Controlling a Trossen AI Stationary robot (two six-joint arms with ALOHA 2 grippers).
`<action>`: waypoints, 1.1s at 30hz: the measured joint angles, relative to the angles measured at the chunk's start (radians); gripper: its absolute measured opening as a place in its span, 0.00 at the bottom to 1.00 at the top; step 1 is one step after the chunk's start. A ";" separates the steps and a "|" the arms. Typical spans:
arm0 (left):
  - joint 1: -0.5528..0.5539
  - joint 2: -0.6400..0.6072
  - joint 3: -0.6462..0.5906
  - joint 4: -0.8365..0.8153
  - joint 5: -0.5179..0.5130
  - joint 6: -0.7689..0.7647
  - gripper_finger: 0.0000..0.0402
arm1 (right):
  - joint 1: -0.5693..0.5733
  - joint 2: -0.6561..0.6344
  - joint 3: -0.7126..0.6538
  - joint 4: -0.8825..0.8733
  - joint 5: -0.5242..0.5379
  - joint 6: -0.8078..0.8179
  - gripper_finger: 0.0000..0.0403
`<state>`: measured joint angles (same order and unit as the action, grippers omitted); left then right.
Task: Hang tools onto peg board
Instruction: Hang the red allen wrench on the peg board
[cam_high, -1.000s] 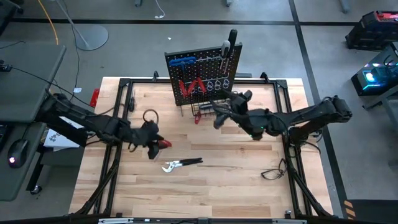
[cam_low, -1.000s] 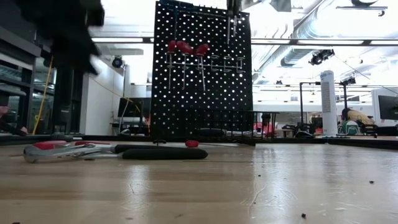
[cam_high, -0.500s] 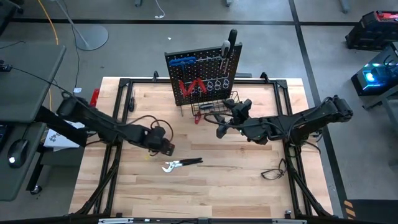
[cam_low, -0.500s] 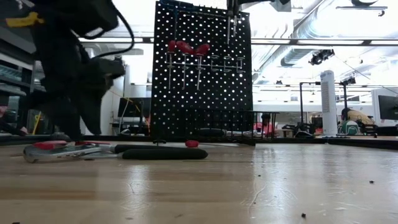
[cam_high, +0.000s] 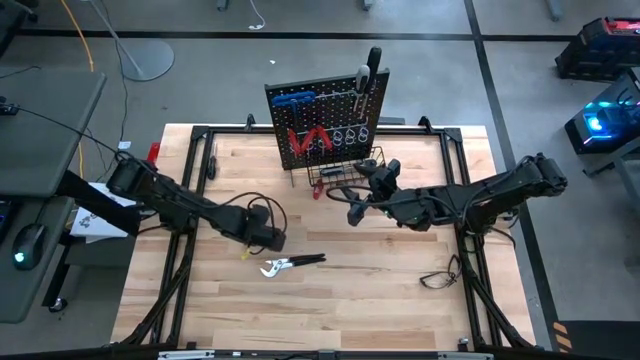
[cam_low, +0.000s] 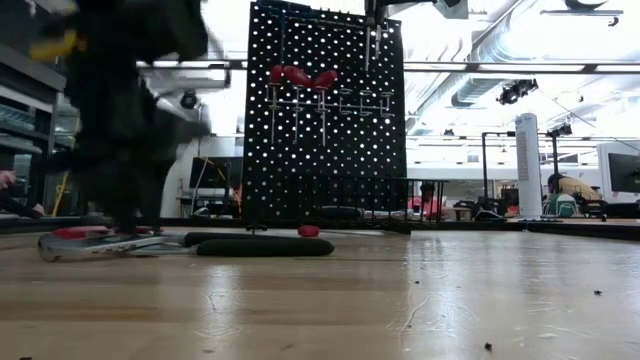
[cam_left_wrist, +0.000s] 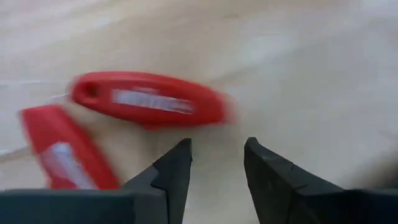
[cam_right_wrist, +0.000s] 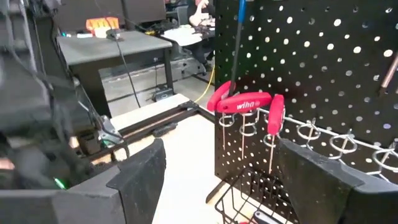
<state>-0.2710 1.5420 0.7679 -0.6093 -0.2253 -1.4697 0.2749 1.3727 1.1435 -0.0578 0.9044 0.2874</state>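
Overhead, the left end effector (cam_high: 268, 240) is low over the wooden table (cam_high: 400, 290), just beside the black-handled pliers (cam_high: 285, 264) that lie flat near the table's middle. In the left wrist view its two dark fingers (cam_left_wrist: 174, 171) stand apart with bare table showing in the gap between them; they grip nothing, and the red handles of two T-handled drivers lie on the wood just ahead of the fingertips. The right end effector (cam_high: 365, 190) hangs in front of the peg board (cam_high: 325, 120), near the black wire basket (cam_high: 345, 175) at the board's foot, with its fingers spread wide and empty; the right wrist view shows them framing the board's lower rows. The peg board stands upright at the far middle of the table. On it, blue T-shaped hex keys (cam_high: 293, 98) hang at the upper left as the high view shows it, red T-handled drivers (cam_right_wrist: 244, 102) sit with their shafts through a row of metal rings (cam_right_wrist: 311, 132), and a black-handled screwdriver (cam_high: 374, 62) rises above the top edge. In the low view the pliers lie at the left with the dark mass of the left arm (cam_low: 120, 120) above them, and a small red object (cam_low: 308, 231) rests near the board's base. A pair of black-framed glasses (cam_high: 440, 277) lies near the right edge of the table.
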 joint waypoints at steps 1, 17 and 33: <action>-0.001 -0.018 0.019 -0.006 -0.001 0.024 0.32 | 0.000 0.000 0.000 -0.009 0.000 0.000 0.72; 0.037 -0.009 0.059 -0.222 -0.012 0.120 0.30 | -0.013 0.000 0.000 -0.031 -0.006 0.000 0.72; 0.045 0.177 0.070 -0.152 -0.021 0.166 0.08 | -0.007 0.000 0.000 -0.028 0.001 0.028 0.72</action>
<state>-0.2264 1.7188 0.8379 -0.7616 -0.2459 -1.3040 0.2681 1.3731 1.1435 -0.0860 0.9056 0.3159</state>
